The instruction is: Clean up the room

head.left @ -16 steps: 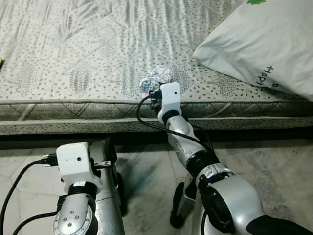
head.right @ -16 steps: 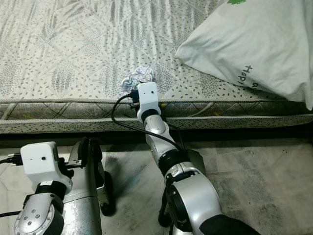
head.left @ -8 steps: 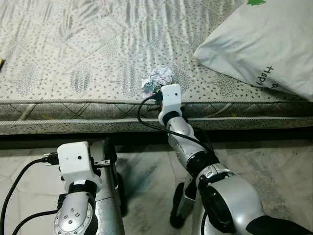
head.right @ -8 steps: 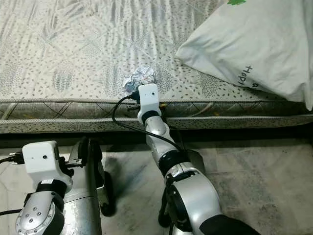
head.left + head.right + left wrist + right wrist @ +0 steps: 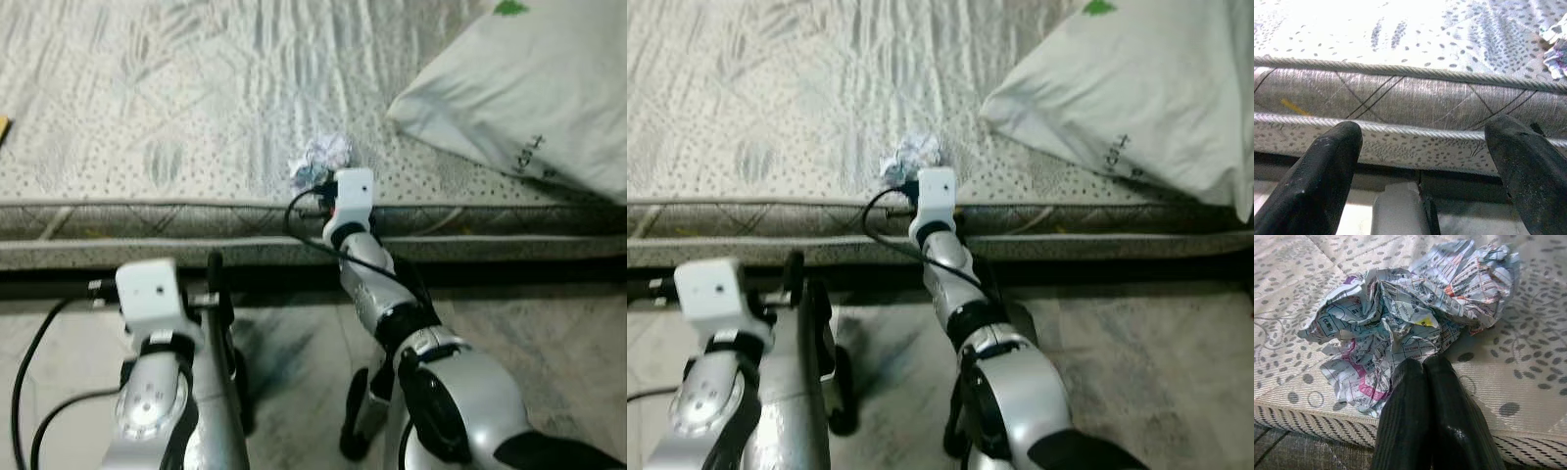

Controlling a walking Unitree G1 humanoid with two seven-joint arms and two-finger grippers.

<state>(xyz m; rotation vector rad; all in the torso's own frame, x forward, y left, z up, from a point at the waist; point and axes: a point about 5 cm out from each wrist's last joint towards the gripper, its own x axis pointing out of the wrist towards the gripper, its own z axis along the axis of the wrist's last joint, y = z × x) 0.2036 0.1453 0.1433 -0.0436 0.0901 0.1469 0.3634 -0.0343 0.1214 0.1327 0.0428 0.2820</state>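
Paper (image 5: 1415,328), all crumpled up, sits on the bed (image 5: 196,108) near its edge. Right gripper (image 5: 1425,369) touches it with fingers pressed together. Left gripper (image 5: 1425,147) hangs low, fingers wide apart.

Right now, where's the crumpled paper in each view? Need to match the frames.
Left eye view: crumpled paper near the mattress's front edge, just beyond the right hand's white wrist.
Right eye view: same spot, left of the pillow.
Left wrist view: a scrap at the frame's edge, atop the mattress.
Right wrist view: large, touching the right hand, fingers together.
Shared landmark: the mattress's corded edge.
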